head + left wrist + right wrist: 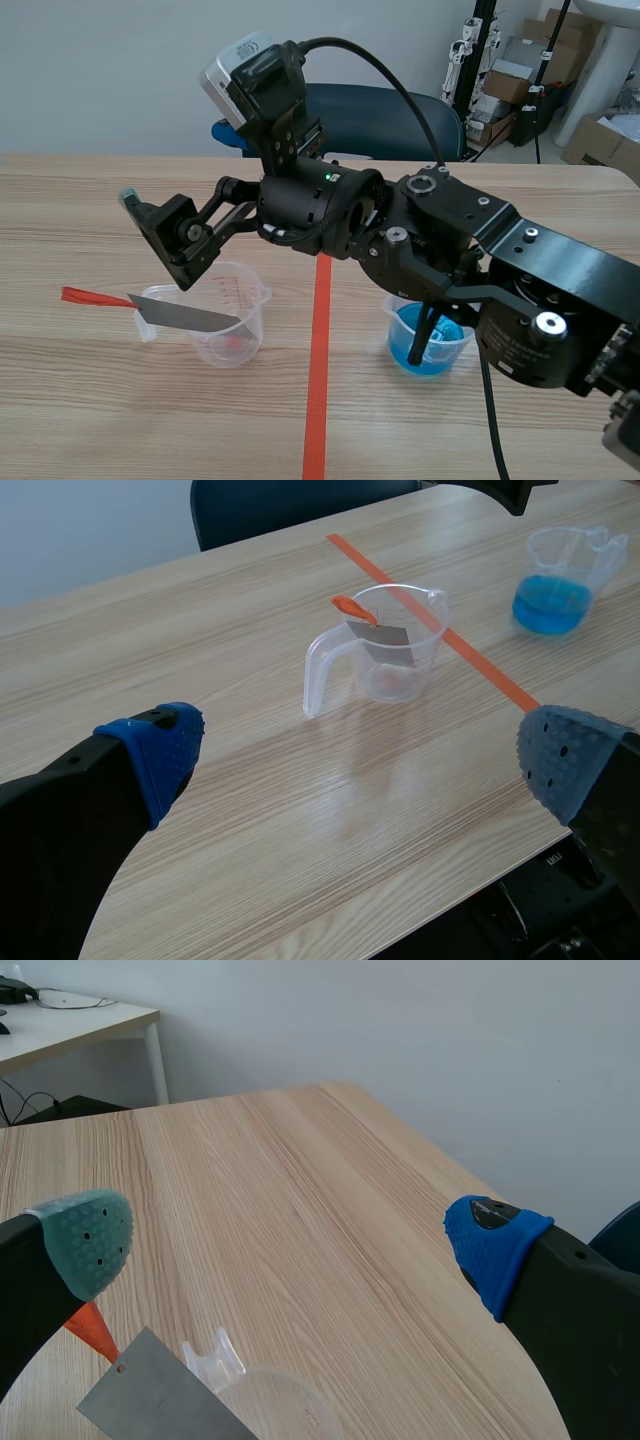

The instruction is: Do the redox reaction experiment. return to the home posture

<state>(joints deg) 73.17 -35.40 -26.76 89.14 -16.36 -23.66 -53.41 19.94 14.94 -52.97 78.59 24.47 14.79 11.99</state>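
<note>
The left gripper (360, 760) was nearest to the robot, above the near part of the tabletop (100, 420). Its fingers were wide apart, the blue pad (155, 750) on one side and the grey pad (565, 760) on the other. Nothing was between them and they touched nothing.

Ahead of it, about halfway between the near edge and the far edge, the clear cup (245, 330) stood left of the orange-red tape line (320, 350). A grey metal sheet (185, 312) leaned inside this cup. Its orange-red end (90, 297) stuck out over the rim, toward the left edge of the tabletop. A faint reddish tint showed at the bottom of the cup.

On the other side of the tape line, close to it, stood the cup with blue liquid (430, 345).

The right arm came in from the right edge and reached across the tape line. The right gripper (292, 1243) hung over the clear cup and the sheet. Its fingers were also wide open, the green pad (90, 1240) near the orange-red end and the blue pad (495, 1245) well away from it. It held nothing. No finger touched the rim of the cup.

Behind the far edge stood a dark blue chair (390, 115), and further right some cardboard boxes (520, 70).
</note>
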